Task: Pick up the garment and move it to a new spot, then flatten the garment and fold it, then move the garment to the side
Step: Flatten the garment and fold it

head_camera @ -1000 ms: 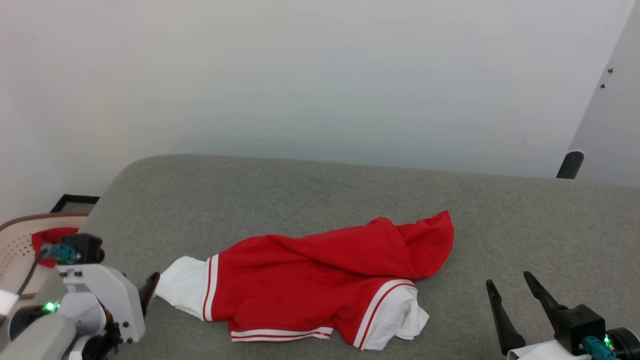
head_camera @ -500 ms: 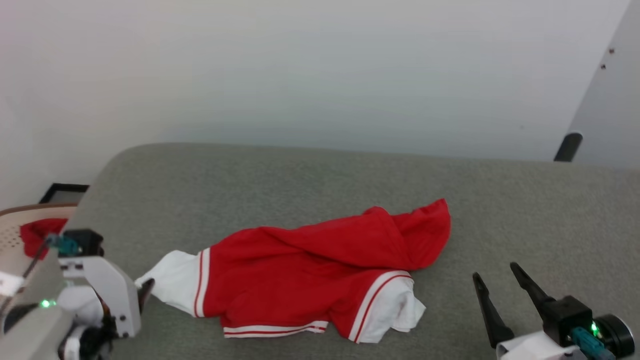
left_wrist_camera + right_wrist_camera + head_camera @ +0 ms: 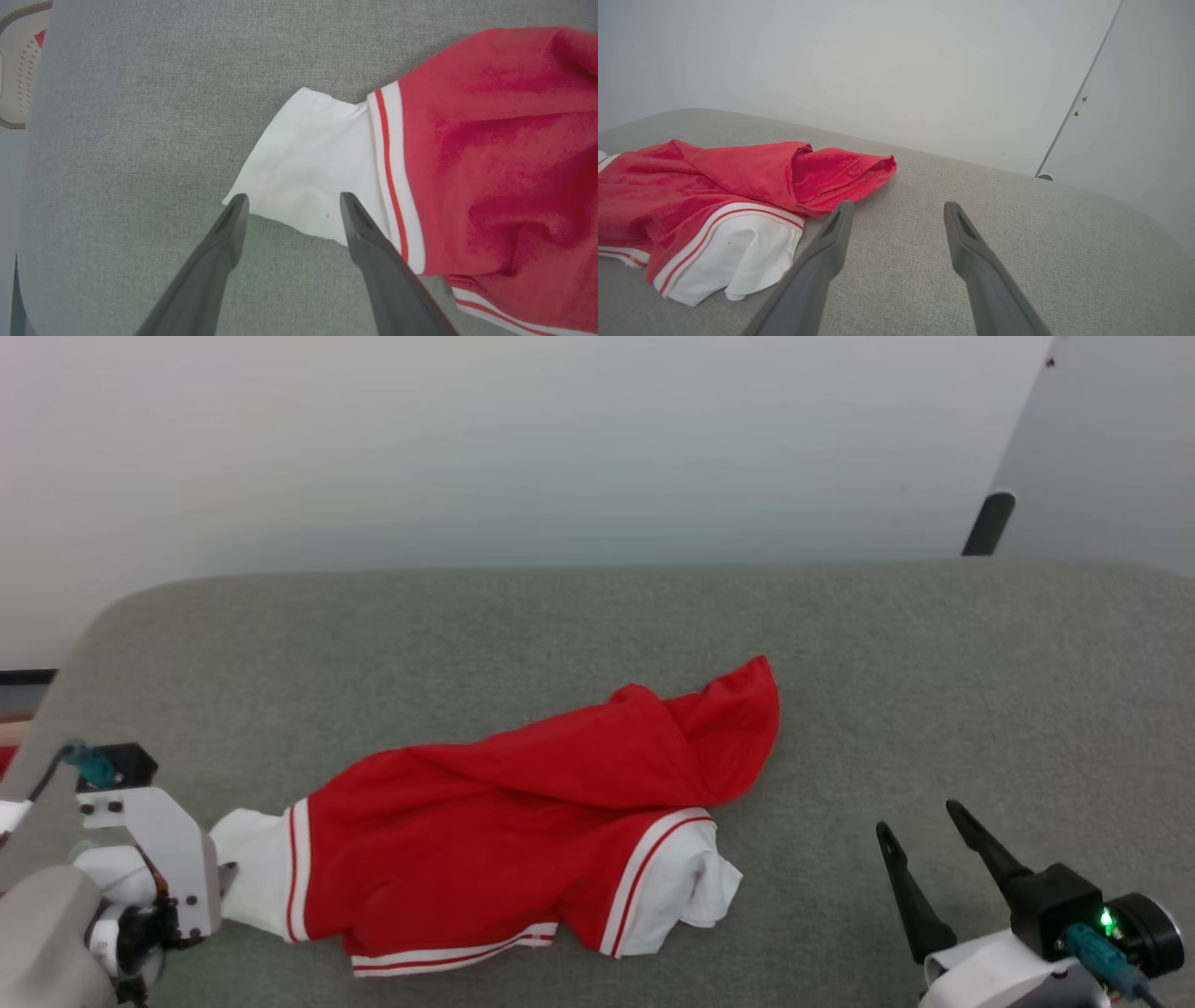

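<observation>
Left gripper (image 3: 293, 198), fingers spread wide and holding nothing, hangs at the cuff of the garment's left-hand white sleeve (image 3: 308, 158); whether the tips touch the cloth cannot be told; right gripper (image 3: 917, 817), likewise parted and empty, stands over bare upholstery to the right of the garment (image 3: 485, 803), apart from it. Open room lies all round on the grey padded surface (image 3: 560, 625): a broad bare band runs behind the shirt to the far edge, which meets a pale wall (image 3: 467, 429), and the surface curves off at a rounded far-left corner; more clear cloth stretches away on the right. The red T-shirt lies crumpled near the front, its body folded over itself with one red corner pointing to the far right; red-and-white stripe trim edges both white sleeves and the near hem. Off the left edge sits a beige perforated basket (image 3: 18, 70) with a red scrap (image 3: 41, 37); a dark post (image 3: 988, 523) stands behind the far right edge.
</observation>
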`<state>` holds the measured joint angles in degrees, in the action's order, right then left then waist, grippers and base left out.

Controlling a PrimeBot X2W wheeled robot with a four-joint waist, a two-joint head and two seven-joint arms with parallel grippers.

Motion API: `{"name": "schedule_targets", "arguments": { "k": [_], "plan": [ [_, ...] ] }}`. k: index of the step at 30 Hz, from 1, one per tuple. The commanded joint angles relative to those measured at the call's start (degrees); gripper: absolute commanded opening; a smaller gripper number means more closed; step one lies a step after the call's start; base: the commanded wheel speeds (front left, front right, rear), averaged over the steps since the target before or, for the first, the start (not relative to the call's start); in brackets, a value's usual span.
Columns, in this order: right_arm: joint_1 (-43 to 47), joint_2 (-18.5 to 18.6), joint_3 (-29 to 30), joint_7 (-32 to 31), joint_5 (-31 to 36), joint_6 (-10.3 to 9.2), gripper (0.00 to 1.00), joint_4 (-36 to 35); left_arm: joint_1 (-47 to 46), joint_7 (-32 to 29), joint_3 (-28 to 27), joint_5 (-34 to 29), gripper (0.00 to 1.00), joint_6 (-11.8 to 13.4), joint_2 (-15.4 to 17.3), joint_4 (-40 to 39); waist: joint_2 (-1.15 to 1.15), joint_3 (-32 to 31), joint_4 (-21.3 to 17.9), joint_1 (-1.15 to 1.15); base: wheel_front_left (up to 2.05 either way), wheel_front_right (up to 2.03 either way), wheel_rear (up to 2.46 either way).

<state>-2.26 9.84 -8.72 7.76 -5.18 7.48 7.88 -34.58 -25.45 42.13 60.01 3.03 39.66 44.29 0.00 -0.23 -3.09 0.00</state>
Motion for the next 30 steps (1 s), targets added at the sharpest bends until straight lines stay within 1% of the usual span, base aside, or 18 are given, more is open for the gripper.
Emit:
{"name": "schedule_targets", "arguments": {
  "k": [1,7,10,16,17,18,19,20,21,25,30],
  "plan": [
    [-1.2,0.2,-0.1,-0.1,-0.4,0.03,1.00,-0.4,-0.9,-0.1,0.0,-0.3,1.00,-0.1,-0.2,1.4,0.00,1.5,-1.4,0.00,0.00,0.00,0.00],
    [-1.7,0.6,-0.1,-0.6,-0.2,0.03,1.00,-1.2,-3.1,-2.4,1.7,-1.4,1.00,-1.2,-1.3,6.6,0.00,2.6,-2.0,0.00,0.00,0.00,0.00],
    [-1.9,0.7,-0.2,-0.9,0.0,0.03,1.00,-1.6,-4.0,-3.0,1.7,-1.1,1.00,-1.1,-2.2,8.8,0.00,3.2,-2.1,0.00,0.00,0.00,0.00],
    [-2.0,1.1,-0.5,-1.6,0.1,0.03,1.00,-2.3,-5.1,-3.7,1.7,-0.4,1.00,-2.0,-3.5,12.7,0.00,3.9,-1.9,0.00,0.00,0.00,0.00],
    [-2.0,1.1,-0.6,-1.7,0.0,0.03,1.00,-2.4,-5.3,-3.8,1.6,-0.3,0.78,-2.1,-3.8,13.1,0.00,4.0,-1.7,0.00,0.00,0.00,0.00],
    [-2.1,1.2,-0.9,-2.0,-0.1,0.03,1.00,-2.6,-5.4,-3.9,1.5,-0.2,0.53,-2.2,-4.1,13.6,0.00,4.1,-1.6,0.00,0.00,0.00,0.00],
    [-2.2,1.3,-1.2,-2.3,-0.4,0.03,1.00,-2.7,-5.5,-3.9,1.4,0.0,0.34,-2.4,-4.3,14.0,0.00,4.2,-1.6,0.00,0.00,0.00,0.00],
    [-2.4,1.4,-1.5,-2.6,-0.7,0.03,1.00,-2.9,-5.6,-3.9,1.3,0.2,0.11,-2.5,-4.5,14.5,0.00,4.3,-1.5,0.00,0.00,0.00,0.00],
    [-2.6,1.7,-1.9,-2.8,-1.0,0.03,1.00,-3.1,-5.7,-3.7,1.2,0.5,0.00,-2.6,-4.8,14.9,0.00,4.5,-1.4,0.00,0.00,0.00,0.00],
    [-3.3,2.4,-3.6,-4.3,-2.5,0.03,1.00,-3.8,-6.8,-2.2,0.6,0.9,0.00,-3.4,-5.6,16.2,0.00,5.0,-0.9,0.00,0.00,0.00,0.00],
    [-4.4,4.1,-7.6,-8.0,-5.7,0.03,1.00,-4.3,-8.2,-1.1,0.4,1.0,0.00,-4.1,-6.4,17.8,0.00,5.8,-0.4,0.00,0.00,0.00,0.00]
  ]
}}
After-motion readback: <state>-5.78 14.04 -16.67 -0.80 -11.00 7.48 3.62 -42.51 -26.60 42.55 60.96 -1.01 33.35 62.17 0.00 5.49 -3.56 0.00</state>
